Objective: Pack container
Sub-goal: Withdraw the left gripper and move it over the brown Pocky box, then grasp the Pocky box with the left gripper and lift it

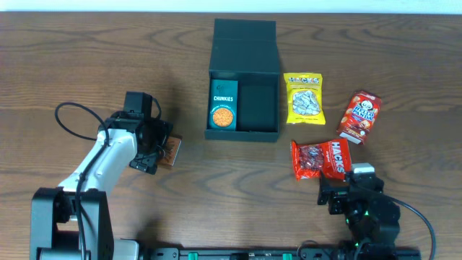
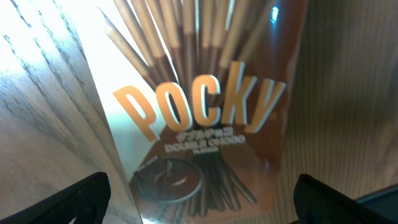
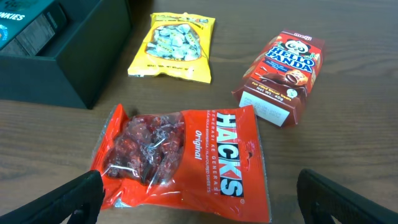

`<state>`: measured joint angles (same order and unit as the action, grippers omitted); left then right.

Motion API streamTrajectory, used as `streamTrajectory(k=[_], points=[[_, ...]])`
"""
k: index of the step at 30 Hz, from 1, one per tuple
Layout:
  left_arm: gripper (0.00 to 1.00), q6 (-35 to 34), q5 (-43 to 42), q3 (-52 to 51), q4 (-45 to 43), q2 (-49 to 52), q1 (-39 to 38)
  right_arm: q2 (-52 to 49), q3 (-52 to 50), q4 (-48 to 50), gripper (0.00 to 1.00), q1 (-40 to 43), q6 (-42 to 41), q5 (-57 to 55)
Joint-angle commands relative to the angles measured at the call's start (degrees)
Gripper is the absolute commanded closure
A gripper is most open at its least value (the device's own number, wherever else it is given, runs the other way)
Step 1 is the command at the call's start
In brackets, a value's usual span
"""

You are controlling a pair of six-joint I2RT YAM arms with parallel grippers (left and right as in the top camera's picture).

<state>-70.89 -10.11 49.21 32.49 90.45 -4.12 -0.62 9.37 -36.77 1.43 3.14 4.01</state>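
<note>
The dark teal-green container (image 1: pixel 258 107) stands open at the table's middle back, its lid flap (image 1: pixel 245 45) folded away. A small teal Chunkies cookie box (image 1: pixel 223 105) lies in its left half. My left gripper (image 1: pixel 160 148) is open, low over a brown Pocky box (image 2: pixel 205 118), with a finger on each side and not closed on it. In the overhead view only an edge of the Pocky box (image 1: pixel 172 152) shows. My right gripper (image 3: pixel 199 199) is open and empty just in front of the red Hacks bag (image 3: pixel 180 155), which also shows in the overhead view (image 1: pixel 320 159).
A yellow candy bag (image 1: pixel 304 98) lies right of the container. A red Hello Panda box (image 1: pixel 359 116) lies further right. Both show in the right wrist view, the yellow bag (image 3: pixel 174 46) and the Hello Panda box (image 3: pixel 283 74). The container's corner (image 3: pixel 62 68) is at its upper left.
</note>
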Motion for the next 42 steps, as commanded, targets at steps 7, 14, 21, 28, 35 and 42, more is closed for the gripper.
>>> streamTrajectory(k=[7, 14, 21, 28, 35, 42], points=[[0.04, 3.37, 2.47, 0.20, -2.21, 1.60, 2.64, 0.31, -0.50, -0.11, 0.01, 0.31, -0.50, -0.66], [0.04, 4.59, 1.40, 0.52, -5.09, 5.29, 3.87, 0.31, -0.50, -0.11, 0.01, 0.31, -0.50, -0.66], [0.05, 6.54, 0.57, 2.82, -5.38, 8.79, 3.89, 0.31, -0.50, -0.11, 0.01, 0.31, -0.50, -0.66], [0.04, 8.98, -1.90, 4.37, -5.09, 12.17, 3.89, 0.31, -0.50, -0.11, 0.01, 0.31, -0.50, -0.66], [0.04, 12.48, 0.98, 12.70, 9.35, 13.22, 3.89, 0.31, -0.50, -0.11, 0.01, 0.31, -0.50, -0.66], [0.04, 13.75, 3.26, 20.74, 15.78, 13.27, 3.89, 0.31, -0.50, -0.09, 0.01, 0.31, -0.50, -0.66]])
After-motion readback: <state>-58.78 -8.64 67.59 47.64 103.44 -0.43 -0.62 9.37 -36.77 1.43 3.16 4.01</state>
